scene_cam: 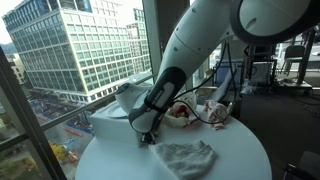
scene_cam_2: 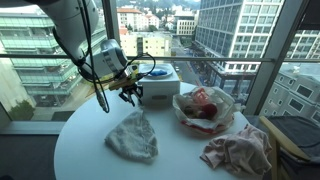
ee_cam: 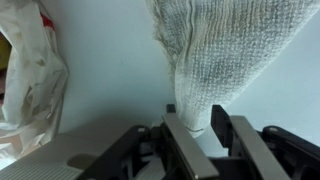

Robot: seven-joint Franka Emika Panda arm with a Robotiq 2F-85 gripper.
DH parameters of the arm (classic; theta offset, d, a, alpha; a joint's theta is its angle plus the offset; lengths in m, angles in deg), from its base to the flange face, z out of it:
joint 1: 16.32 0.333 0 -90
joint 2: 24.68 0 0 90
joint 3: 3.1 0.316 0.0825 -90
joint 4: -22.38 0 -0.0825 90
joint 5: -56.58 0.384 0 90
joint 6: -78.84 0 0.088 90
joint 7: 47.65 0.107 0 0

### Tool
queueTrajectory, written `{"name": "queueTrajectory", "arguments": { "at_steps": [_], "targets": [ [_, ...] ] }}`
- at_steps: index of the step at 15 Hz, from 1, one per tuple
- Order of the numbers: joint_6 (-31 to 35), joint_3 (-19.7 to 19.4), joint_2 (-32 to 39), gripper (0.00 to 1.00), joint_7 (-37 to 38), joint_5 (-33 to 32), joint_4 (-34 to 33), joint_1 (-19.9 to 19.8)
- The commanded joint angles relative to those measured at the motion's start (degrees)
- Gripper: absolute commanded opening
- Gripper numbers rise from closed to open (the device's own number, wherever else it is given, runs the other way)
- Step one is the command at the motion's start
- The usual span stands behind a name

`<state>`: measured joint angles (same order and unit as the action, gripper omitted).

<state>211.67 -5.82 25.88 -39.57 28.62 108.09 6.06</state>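
A grey knitted cloth [scene_cam_2: 133, 137] lies crumpled on the round white table [scene_cam_2: 90, 150]; it also shows in an exterior view [scene_cam: 186, 157]. My gripper [scene_cam_2: 130, 96] hangs just above the cloth's narrow end, near a white box [scene_cam_2: 152, 84]. In the wrist view the cloth [ee_cam: 225, 50] tapers down to a tip that lies between my two fingers [ee_cam: 190, 128]. The fingers stand apart and open, and the cloth's tip looks lifted off the table, not flat. In an exterior view my gripper [scene_cam: 148, 137] is at the cloth's left edge.
A clear plastic bag [scene_cam_2: 205, 108] with red contents sits beside the box, also at the wrist view's left [ee_cam: 30, 70]. A pinkish cloth [scene_cam_2: 240, 150] lies by the table edge. Windows stand right behind the table.
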Motion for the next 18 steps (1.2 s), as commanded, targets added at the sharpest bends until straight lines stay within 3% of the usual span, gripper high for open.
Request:
{"name": "queueTrajectory", "arguments": {
  "at_steps": [1, 5, 8, 13, 18],
  "targets": [
    [-1.8, -1.09, -3.56, 0.74, 1.8, 1.07, 3.6, -1.13],
    [-3.58, 1.89, -7.67, 1.0, -1.11, 6.57, 9.1, -5.77],
    [-2.93, 4.77, -8.37, 1.0, -4.96, 10.76, 10.43, -8.7],
    [-3.72, 11.66, -9.0, 1.0, -18.41, 19.98, 13.15, -15.69],
    [-3.62, 13.01, -13.17, 1.0, -22.5, 26.07, 20.91, -20.18]
  ]
}}
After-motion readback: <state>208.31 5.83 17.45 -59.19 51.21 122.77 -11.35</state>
